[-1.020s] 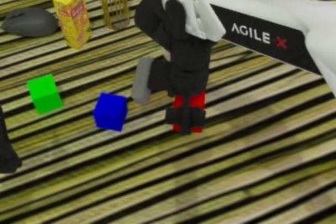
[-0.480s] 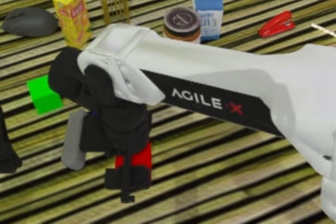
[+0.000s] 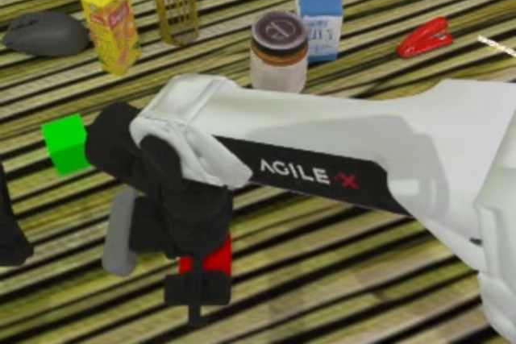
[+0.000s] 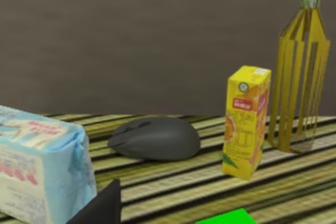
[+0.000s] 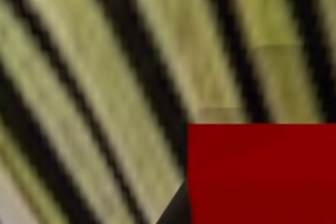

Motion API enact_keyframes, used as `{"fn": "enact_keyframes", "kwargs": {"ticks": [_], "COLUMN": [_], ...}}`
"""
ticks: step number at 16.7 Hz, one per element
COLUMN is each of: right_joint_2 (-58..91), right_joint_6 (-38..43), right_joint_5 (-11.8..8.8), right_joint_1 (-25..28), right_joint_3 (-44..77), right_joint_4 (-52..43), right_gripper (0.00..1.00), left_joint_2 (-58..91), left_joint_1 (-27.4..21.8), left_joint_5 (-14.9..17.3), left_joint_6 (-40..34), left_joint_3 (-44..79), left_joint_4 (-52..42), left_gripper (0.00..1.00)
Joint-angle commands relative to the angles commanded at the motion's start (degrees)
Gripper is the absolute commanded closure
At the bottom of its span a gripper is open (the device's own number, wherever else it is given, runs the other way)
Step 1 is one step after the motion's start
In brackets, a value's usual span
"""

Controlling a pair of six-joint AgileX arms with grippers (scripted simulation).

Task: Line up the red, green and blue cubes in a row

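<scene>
Striped olive/black tabletop (image 3: 339, 279), plain dark grey-brown wall (image 4: 131, 40) behind, even light, soft shadows

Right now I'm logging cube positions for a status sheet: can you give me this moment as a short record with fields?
right gripper: near the table's front left, shut on the small bright red cube
small bright green cube: on the striped mat, at the left, beside the right arm's black wrist
deep blue cube: not visible, likely hidden under the right arm
left gripper: only a dark part shows at the top view's left edge
row: not formed yet
background: yellow juice carton, grey computer mouse, brown-lidded jar
</scene>
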Motion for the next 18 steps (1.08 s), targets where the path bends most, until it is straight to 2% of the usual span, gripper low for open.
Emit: {"fn": "enact_keyframes", "kwargs": {"ticks": [3,7,18], "right_joint_2": [0.9,1.1,1.1], "right_joint_6": [0.0,-0.1,-0.1], "right_joint_5": [0.1,0.1,0.1], "right_joint_1": [0.2,0.2,0.2], "right_joint_3": [-4.1,-4.8,-4.8], "right_joint_4": [5.1,5.8,5.8], "right_gripper": [1.00,1.00,0.17], "left_joint_2": [0.0,0.0,0.0], "left_joint_1": [0.0,0.0,0.0], "left_joint_5": [0.0,0.0,0.0], "left_joint_6": [0.0,0.0,0.0], "left_joint_3": [0.0,0.0,0.0], "left_joint_4": [0.0,0.0,0.0], "left_gripper": [0.00,0.00,0.00]}}
